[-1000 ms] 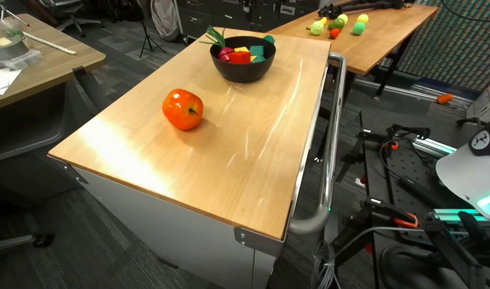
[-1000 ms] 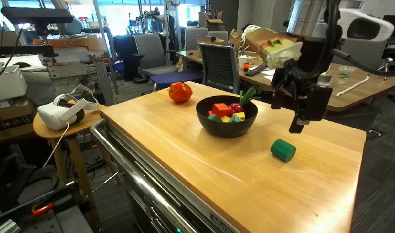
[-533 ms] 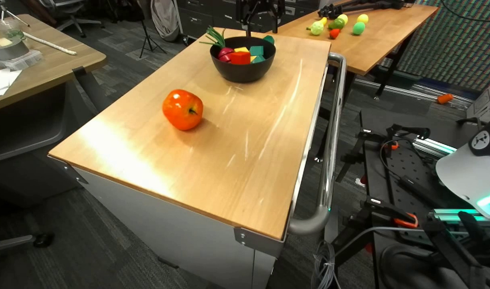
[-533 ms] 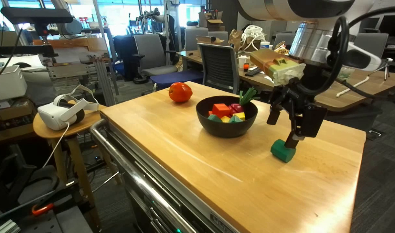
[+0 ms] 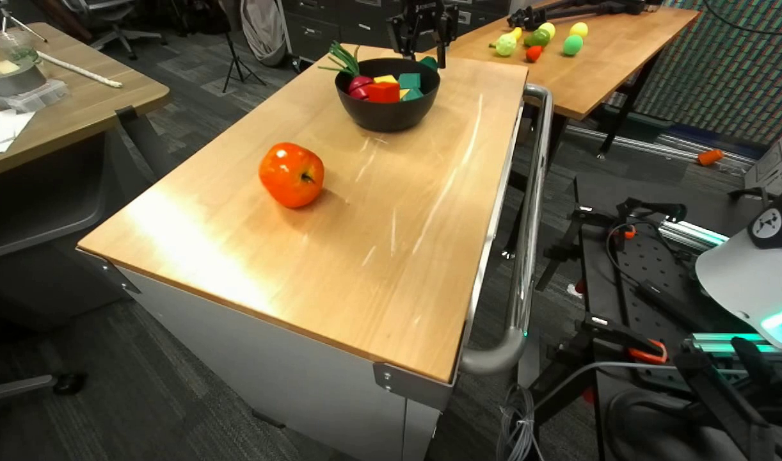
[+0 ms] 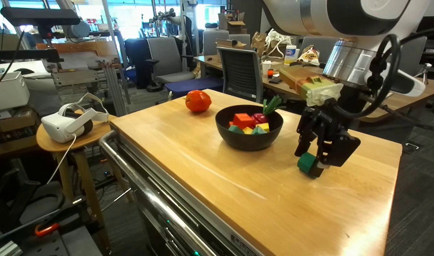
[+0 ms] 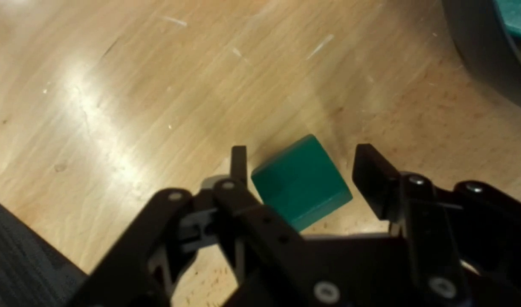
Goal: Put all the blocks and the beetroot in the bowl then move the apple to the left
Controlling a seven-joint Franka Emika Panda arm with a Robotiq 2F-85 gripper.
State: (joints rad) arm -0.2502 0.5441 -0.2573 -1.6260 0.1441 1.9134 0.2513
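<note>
A green block (image 6: 304,163) lies on the table beside the black bowl (image 6: 249,142); it shows between the fingers in the wrist view (image 7: 301,179). My gripper (image 6: 308,163) is lowered around it. Its jaws are open, one finger on each side, with gaps to the block in the wrist view (image 7: 302,166). The bowl holds a red-orange block (image 6: 242,121), yellow blocks (image 6: 263,127), green blocks (image 6: 235,130) and the dark red beetroot (image 6: 260,119), its leaves over the rim. The orange-red apple (image 5: 292,175) stands on the table beyond the bowl, away from the gripper.
The wooden table (image 6: 330,206) has a metal rail (image 5: 535,211) along one side. The bowl wall (image 7: 482,55) is at the upper right in the wrist view. A further table (image 5: 628,38) bears small fruits. A white headset (image 6: 66,124) sits on a stool.
My gripper has come down from above the table to the green block, and its fingers now stand on both sides of it. The block, bowl and apple have not moved.
</note>
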